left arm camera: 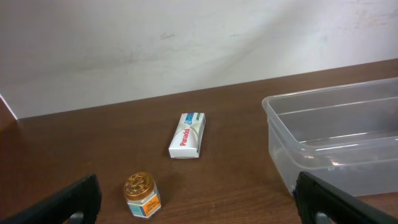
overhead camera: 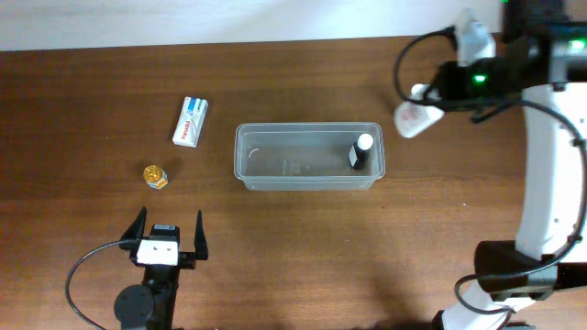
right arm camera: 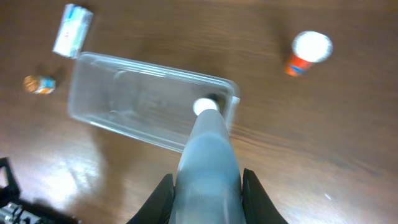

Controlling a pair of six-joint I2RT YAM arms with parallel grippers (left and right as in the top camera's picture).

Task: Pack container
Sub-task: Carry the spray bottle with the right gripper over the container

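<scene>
The clear container (overhead camera: 275, 163) lies mid-table, and a dark bottle with a white cap (overhead camera: 359, 153) stands in its right end. Above and to the right of it, my right gripper (overhead camera: 433, 105) is shut on a pale white bottle (overhead camera: 415, 119). In the right wrist view that pale bottle (right arm camera: 208, 155) fills the space between the jaws of the right gripper (right arm camera: 208, 193), pointing at the container (right arm camera: 137, 99). My left gripper (overhead camera: 168, 234) stands open near the front left, nothing in it. In its own view the left gripper (left arm camera: 199, 208) faces a small gold-lidded jar (left arm camera: 142, 195).
A white medicine box (overhead camera: 191, 121) and the gold-lidded jar (overhead camera: 155, 176) lie left of the container. An orange bottle with a white cap (right arm camera: 309, 51) stands on the table beyond the container's right end. The container's corner (left arm camera: 280, 124) is right of the left gripper.
</scene>
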